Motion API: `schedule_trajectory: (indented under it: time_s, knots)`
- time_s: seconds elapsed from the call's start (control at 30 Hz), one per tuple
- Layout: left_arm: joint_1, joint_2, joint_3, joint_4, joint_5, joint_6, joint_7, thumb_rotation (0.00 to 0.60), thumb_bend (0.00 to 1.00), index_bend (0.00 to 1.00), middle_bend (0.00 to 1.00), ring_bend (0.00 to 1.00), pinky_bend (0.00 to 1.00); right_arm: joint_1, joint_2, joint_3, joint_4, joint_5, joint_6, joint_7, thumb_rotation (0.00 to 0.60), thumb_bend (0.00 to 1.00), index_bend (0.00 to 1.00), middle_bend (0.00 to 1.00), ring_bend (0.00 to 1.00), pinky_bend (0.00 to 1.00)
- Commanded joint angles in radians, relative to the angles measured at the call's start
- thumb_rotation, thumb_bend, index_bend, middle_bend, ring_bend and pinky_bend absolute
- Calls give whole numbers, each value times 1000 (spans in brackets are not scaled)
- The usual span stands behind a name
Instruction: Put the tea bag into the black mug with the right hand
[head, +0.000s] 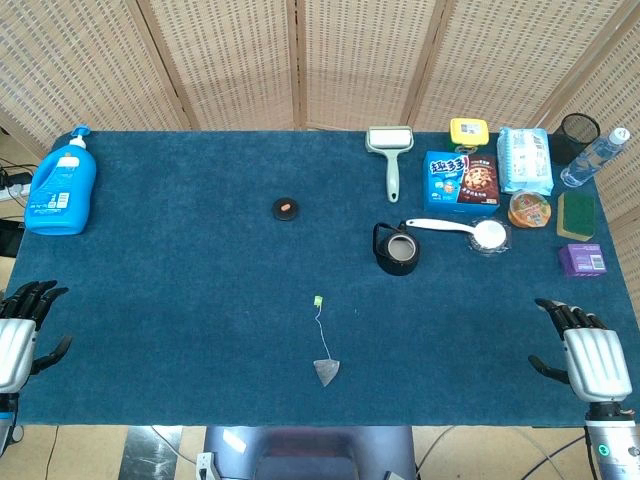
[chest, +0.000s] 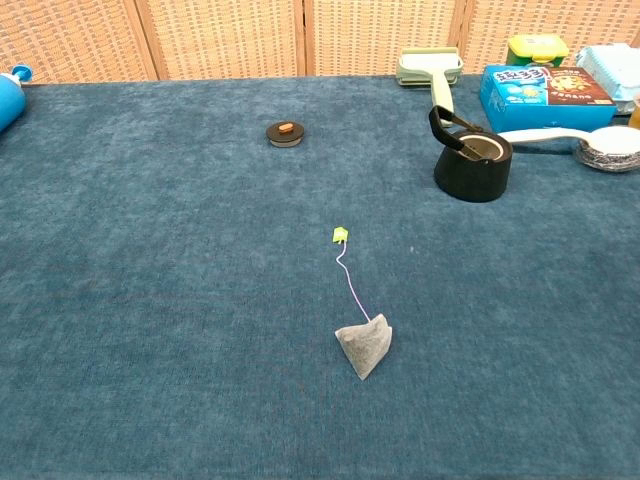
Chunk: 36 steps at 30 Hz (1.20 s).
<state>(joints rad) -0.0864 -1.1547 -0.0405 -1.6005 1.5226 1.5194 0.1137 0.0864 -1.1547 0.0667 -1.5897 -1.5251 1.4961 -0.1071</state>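
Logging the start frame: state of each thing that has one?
tea bag: flat on the cloth, string stretched out, not held
black mug: upright, lid off
mug lid: on the cloth, apart from the mug
left hand: holds nothing, fingers apart
right hand: holds nothing, fingers apart
detergent bottle: lying on its side, capped
water bottle: capped

Lab/test setup: blue cloth table (head: 200, 300), wicker screens (head: 230, 60) behind, assorted household props.
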Motion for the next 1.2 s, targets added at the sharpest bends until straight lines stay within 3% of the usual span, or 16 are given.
schedule_trajectory:
  time_s: [0.03, 0.6, 0.73, 0.97, 1.2]
  knots:
    - [-1, -2, 2, -1, -4, -7, 3, 600, 320, 213, 179, 133, 237, 1, -5, -1, 8, 1, -4, 6, 600, 129, 218, 323, 345, 395]
    - [4, 5, 0, -4, 13, 16, -11, 600, 320, 213, 179, 133, 236, 4, -4, 2, 12, -11, 4, 51, 600, 130, 218, 323, 347, 404]
    - [0, 8, 1, -1, 18, 10, -11, 600, 321, 213, 179, 133, 236, 31, -5, 8, 19, -48, -4, 160, 600, 136, 227, 338, 390, 421]
    - [-8, 13, -1, -1, 20, 2, -11, 600, 320, 213, 179, 133, 237, 114, -20, 38, 77, -133, -17, 277, 600, 162, 271, 396, 468, 469]
    - [-21, 24, -11, -2, 13, -11, -1, 600, 321, 214, 179, 133, 236, 284, -32, 62, 145, -222, -138, 385, 600, 181, 285, 455, 597, 576]
